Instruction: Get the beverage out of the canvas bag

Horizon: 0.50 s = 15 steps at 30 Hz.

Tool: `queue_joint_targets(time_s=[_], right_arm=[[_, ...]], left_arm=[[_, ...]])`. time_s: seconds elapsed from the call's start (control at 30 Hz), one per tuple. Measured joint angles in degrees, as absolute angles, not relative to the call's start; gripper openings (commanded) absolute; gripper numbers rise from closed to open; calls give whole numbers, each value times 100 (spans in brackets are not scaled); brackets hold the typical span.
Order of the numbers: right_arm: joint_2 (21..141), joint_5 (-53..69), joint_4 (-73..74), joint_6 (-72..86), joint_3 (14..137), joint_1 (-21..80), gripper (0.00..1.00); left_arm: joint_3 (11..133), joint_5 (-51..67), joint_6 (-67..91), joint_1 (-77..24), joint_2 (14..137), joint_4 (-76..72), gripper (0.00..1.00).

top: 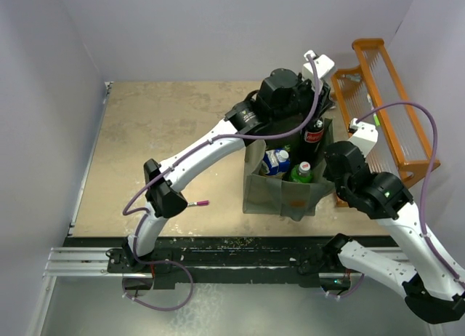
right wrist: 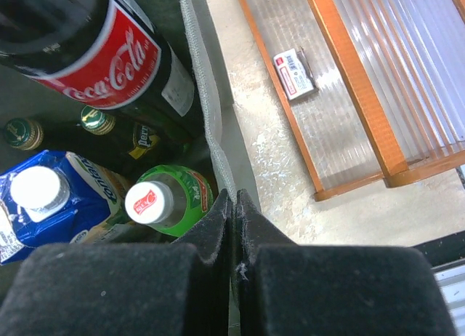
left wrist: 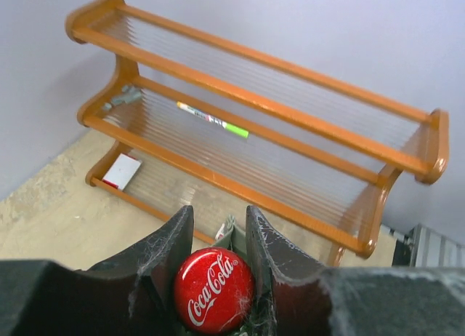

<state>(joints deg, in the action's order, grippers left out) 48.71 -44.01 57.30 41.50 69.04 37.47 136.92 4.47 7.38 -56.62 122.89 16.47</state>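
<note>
The left gripper (left wrist: 217, 221) clamps the neck of the red-capped dark cola bottle (right wrist: 94, 45), leaning in the far right corner of the boxy grey-green canvas bag (top: 280, 198), whose right rim the right gripper (right wrist: 234, 205) pinches shut; a slack neck grip could drop it back.

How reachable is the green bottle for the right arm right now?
Probably not. The right gripper is shut on the rim of the canvas bag, so it is occupied, although the green bottle stands right beside it, cap up, nothing over it.
</note>
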Motion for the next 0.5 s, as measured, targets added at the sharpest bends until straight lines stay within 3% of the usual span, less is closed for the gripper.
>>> queue_joint_targets(time_s=[0.5], right_arm=[[4794,-4392,5690,4182,6851,3747,0]], left_arm=[[14234,139,2685,-4703,11968,2217,0]])
